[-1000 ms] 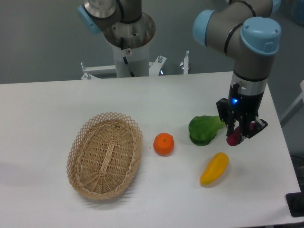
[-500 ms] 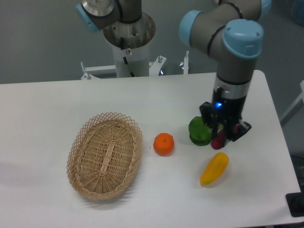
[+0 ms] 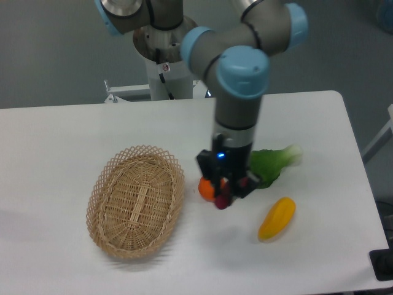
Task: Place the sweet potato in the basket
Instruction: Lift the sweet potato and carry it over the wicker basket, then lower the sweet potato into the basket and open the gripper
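My gripper (image 3: 222,195) is shut on the sweet potato (image 3: 221,200), a small magenta tuber that pokes out below the fingers. I hold it above the table, right over the round orange fruit (image 3: 206,189), which is partly hidden behind the gripper. The basket (image 3: 136,200), an oval tan wicker one with a lacy rim, lies on the table to the left of the gripper and is empty.
A green leafy vegetable (image 3: 270,165) lies just right of the arm's wrist. A yellow-orange elongated vegetable (image 3: 277,218) lies at the front right. The robot base (image 3: 166,58) stands behind the table's far edge.
The arm has swung left with the sweet potato in the gripper, from right of the green vegetable to over the orange fruit. The green vegetable now shows more fully, though still partly hidden by the gripper.
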